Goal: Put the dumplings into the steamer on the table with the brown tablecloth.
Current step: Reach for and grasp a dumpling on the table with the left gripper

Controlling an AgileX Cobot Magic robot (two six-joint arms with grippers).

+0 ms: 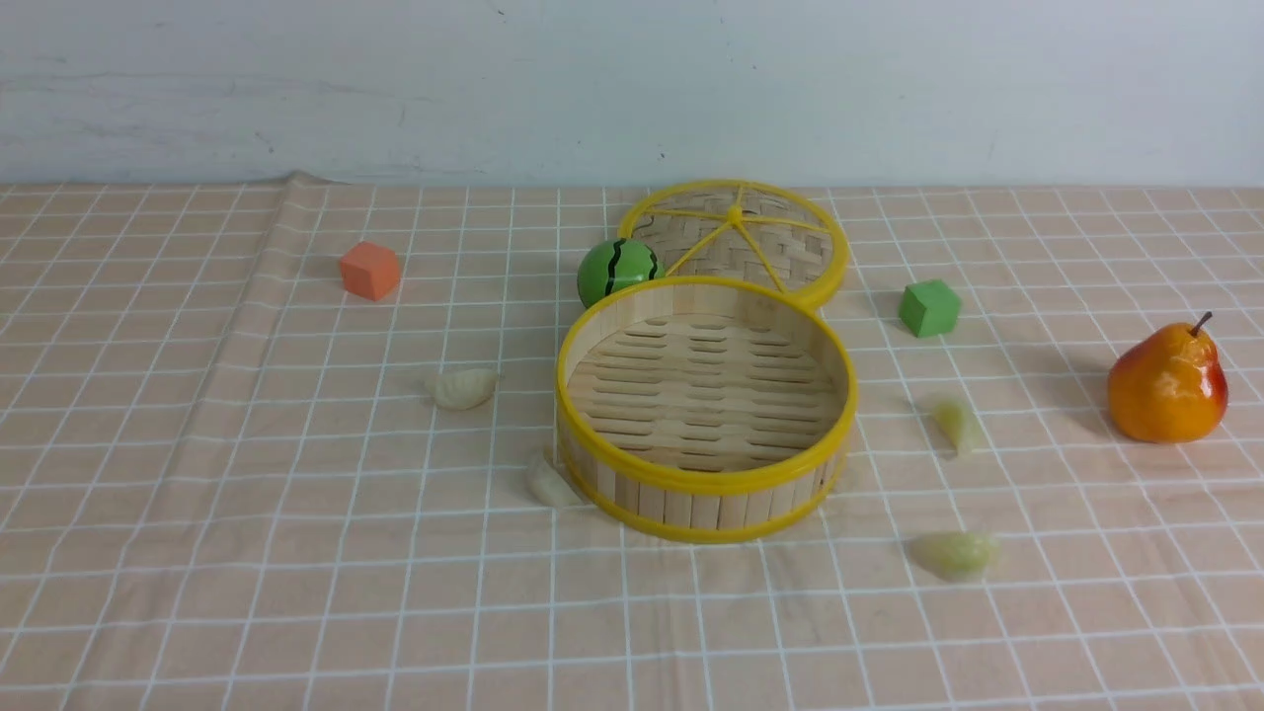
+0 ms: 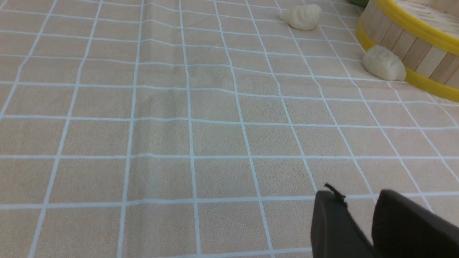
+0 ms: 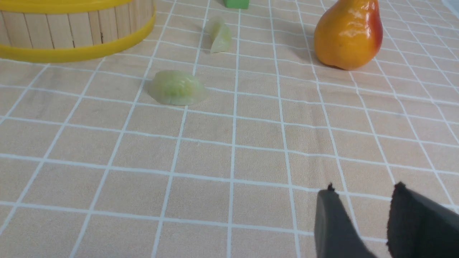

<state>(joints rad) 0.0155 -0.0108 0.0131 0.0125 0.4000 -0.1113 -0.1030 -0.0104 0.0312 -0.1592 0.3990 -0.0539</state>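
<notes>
The empty bamboo steamer (image 1: 691, 506) stands mid-table on the brown tablecloth (image 1: 247, 553). Several dumplings lie on the cloth around it. One cream dumpling (image 1: 462, 388) lies to its left and another (image 1: 549, 482) touches its near left wall. A greenish dumpling (image 1: 960, 425) lies to its right and another (image 1: 954, 554) nearer the front. My left gripper (image 2: 355, 195) is open and empty over bare cloth, well short of the two cream dumplings (image 2: 383, 62) (image 2: 302, 17). My right gripper (image 3: 363, 189) is open and empty, short of the green dumpling (image 3: 177, 88). Neither arm shows in the front view.
The woven lid (image 1: 736, 232) leans behind the steamer, with a watermelon ball (image 1: 617, 272) beside it. An orange cube (image 1: 370, 270) sits far left, a green cube (image 1: 929, 307) right of the steamer, and a pear (image 1: 1167, 383) at the far right.
</notes>
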